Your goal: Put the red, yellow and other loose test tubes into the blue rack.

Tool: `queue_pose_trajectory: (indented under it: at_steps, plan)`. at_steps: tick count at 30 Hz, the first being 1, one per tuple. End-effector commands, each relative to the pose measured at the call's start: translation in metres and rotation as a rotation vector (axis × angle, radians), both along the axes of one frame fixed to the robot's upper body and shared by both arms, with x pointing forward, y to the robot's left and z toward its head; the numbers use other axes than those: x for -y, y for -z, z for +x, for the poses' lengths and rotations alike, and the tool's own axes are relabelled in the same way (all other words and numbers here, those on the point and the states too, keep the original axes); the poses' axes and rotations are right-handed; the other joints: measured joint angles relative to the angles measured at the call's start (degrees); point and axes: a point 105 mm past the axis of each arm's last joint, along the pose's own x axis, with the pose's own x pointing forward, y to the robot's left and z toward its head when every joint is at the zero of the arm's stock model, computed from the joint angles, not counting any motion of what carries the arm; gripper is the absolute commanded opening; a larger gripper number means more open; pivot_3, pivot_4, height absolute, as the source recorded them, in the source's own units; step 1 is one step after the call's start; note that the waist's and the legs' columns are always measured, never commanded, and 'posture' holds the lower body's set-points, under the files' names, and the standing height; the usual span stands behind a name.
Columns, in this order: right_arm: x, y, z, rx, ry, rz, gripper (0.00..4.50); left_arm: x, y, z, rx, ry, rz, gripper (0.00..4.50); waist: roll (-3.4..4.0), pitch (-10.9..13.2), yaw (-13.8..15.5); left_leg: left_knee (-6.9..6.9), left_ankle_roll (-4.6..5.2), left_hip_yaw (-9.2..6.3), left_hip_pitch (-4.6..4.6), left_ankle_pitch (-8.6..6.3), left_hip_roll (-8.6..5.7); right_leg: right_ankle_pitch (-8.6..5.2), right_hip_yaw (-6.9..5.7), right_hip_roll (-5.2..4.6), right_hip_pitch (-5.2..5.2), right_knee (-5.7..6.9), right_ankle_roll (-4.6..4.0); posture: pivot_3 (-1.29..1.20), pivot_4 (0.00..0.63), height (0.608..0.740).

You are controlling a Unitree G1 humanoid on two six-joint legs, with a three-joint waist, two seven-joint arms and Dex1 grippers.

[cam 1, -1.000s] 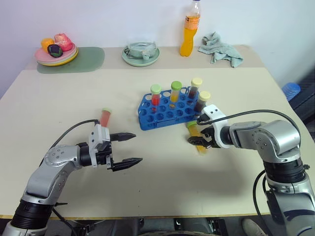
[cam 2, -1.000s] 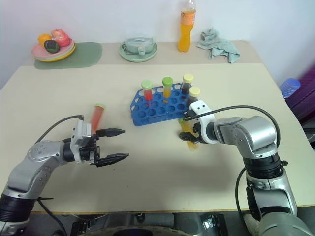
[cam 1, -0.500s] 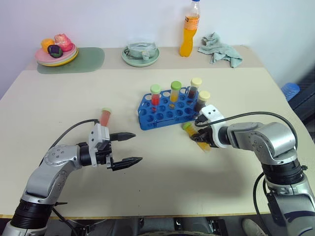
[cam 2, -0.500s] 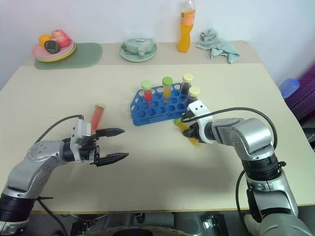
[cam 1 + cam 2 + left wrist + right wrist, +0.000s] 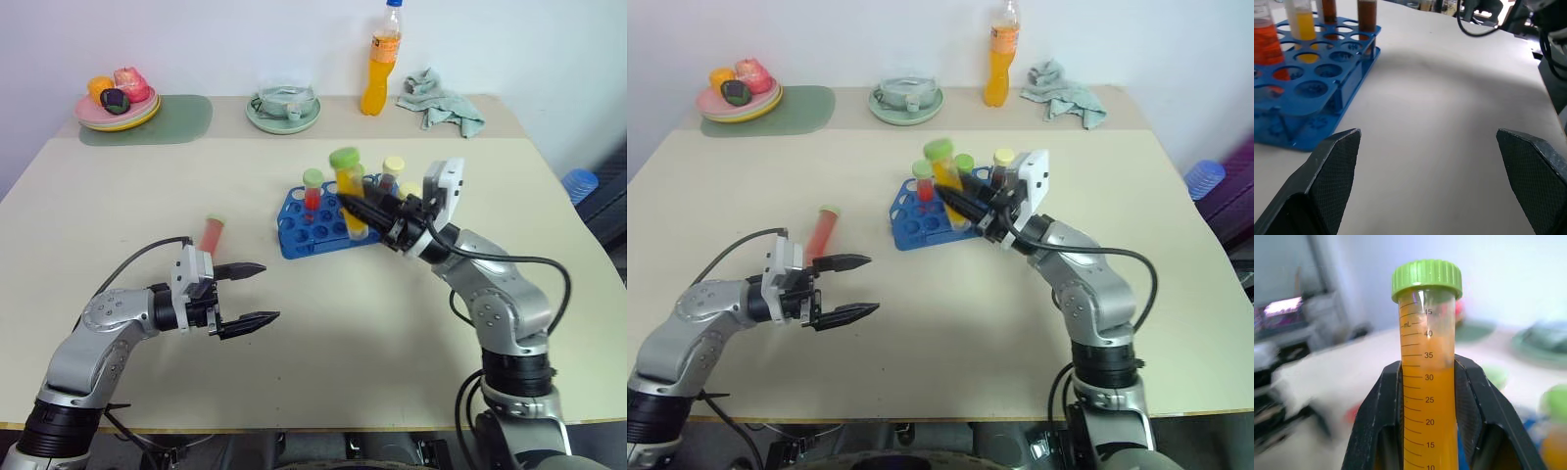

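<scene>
Right gripper (image 5: 1425, 396) is clamped on the yellow tube (image 5: 1427, 367) above the blue rack (image 5: 323, 235); a tilted tube could miss its hole.

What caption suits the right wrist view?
Black jaws grip a green-capped tube of yellow liquid, held upright.

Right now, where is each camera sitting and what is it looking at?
Left eye view: on the head, looking down over the beige table; both arms, left gripper.
Right eye view: beside it, same scene, slightly shifted.
Left wrist view: on the left wrist, facing the blue plastic rack; own black fingers.
Right wrist view: on the right wrist; right gripper clamping the green-capped yellow tube.
Shared: head and left wrist views show the rack.
</scene>
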Motion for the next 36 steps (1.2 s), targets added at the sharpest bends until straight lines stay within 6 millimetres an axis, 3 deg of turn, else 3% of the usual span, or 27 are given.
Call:
queue_pose_trajectory:
  at_steps: [1,14,36]
  plan:
    - [0.005,0.001,0.015,0.106,0.119,0.054,0.79,-0.002,-0.011,-0.001,0.039,0.011,-0.002,4.50,0.00,0.00,-0.09,-0.01,0.00,0.01,0.00,0.00,0.00,0.00,0.01,0.00,-0.01,0.01,0.00,0.00,0.150,0.740]
    - [0.006,0.045,0.038,0.211,0.288,0.150,0.79,-0.005,-0.017,0.000,0.042,-0.008,-0.008,4.50,0.03,0.02,-0.33,-0.02,-0.07,0.00,0.11,0.04,0.01,0.02,0.02,0.01,-0.03,0.24,0.03,0.00,0.150,0.740]
    - [0.011,0.083,0.057,0.155,0.360,0.114,0.79,-0.007,-0.021,-0.001,0.055,-0.045,-0.015,4.50,0.05,0.01,-1.67,-0.12,-0.19,-0.02,0.45,0.06,0.01,-0.04,0.06,-0.12,0.23,0.27,-0.13,0.00,0.150,0.740]
